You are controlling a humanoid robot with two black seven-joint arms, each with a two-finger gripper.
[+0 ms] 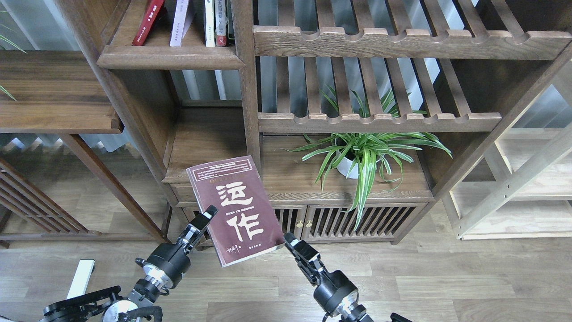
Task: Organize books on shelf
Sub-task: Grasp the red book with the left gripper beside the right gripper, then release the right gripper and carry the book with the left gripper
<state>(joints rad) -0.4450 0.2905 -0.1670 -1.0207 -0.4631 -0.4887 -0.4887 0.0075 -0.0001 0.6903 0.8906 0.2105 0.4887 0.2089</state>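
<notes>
Left tool (206, 217) clamped on left edge of large maroon paperback with white Chinese characters (234, 210), right tool (292, 242) just off its lower right corner, grip state unclear, book tilted in air before dark-brown cabinet (357, 197), thin red, lavender-white and white books (183, 22) upright on narrow dark-brown shelf board (170, 57) above.

dark-brown shelf (170, 57), red book (147, 22), lavender-white book (180, 22)

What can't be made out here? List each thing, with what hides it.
All in the head view:
- Left tool: dark and edge-on against the maroon book; open or shut cannot be told.
- Right tool: fingertips end-on at the book's corner; contact unclear.
- Shelved books: tops cut off by the upper edge.
- Plant pot: mostly hidden by leaves.
- Small print on the maroon book: too small.
</notes>
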